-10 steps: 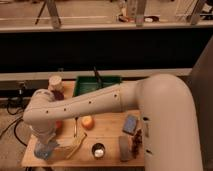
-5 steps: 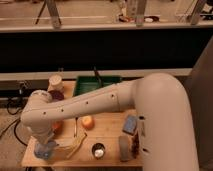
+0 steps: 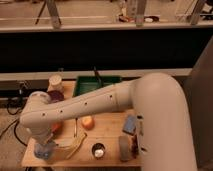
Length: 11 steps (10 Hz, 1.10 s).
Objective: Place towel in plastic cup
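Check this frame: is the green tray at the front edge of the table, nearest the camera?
No. The green tray sits at the table's far edge, while the hand is down at the near left corner over the plastic cup.

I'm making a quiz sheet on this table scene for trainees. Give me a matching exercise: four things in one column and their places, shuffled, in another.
Things:
1. green tray
2. plastic cup
3. orange ball
4. end effector

Places:
A. middle of the table
B. back of the table, near the wall
C. front left corner of the table
D. low at the front left, under the arm's wrist, right over the plastic cup

Pairs: 1-B, 2-C, 3-A, 4-D
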Available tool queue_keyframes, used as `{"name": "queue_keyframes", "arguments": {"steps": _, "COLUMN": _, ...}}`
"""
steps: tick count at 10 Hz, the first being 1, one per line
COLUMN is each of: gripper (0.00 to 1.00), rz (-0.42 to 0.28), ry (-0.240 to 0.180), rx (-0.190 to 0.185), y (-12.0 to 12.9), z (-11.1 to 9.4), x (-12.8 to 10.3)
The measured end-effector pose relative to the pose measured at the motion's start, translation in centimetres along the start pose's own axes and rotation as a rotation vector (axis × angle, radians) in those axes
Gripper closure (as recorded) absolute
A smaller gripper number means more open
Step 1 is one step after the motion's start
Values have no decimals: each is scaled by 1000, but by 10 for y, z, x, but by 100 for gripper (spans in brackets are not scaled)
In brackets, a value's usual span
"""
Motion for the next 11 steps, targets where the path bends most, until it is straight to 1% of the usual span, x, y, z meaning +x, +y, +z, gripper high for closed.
{"name": "queue_keyframes", "arguments": {"steps": 1, "gripper": 82, "rz": -3, "ry": 2, "rx": 1, "y": 0, "z": 1, "x": 1}}
{"name": "queue_keyframes", "arguments": {"steps": 4, "gripper": 56, "rz": -11, "ry": 13, "rx": 9, "y": 0, "z": 1, "x": 2}}
{"name": "queue_keyframes", "arguments": {"steps": 5, "gripper": 53, "rz": -12, "ry": 17, "rx": 12, "y": 0, "z": 0, "x": 2}}
{"name": "queue_keyframes", "arguments": {"steps": 11, "gripper": 53, "rz": -25, "ry": 32, "rx": 24, "y": 0, "z": -2, "x": 6}}
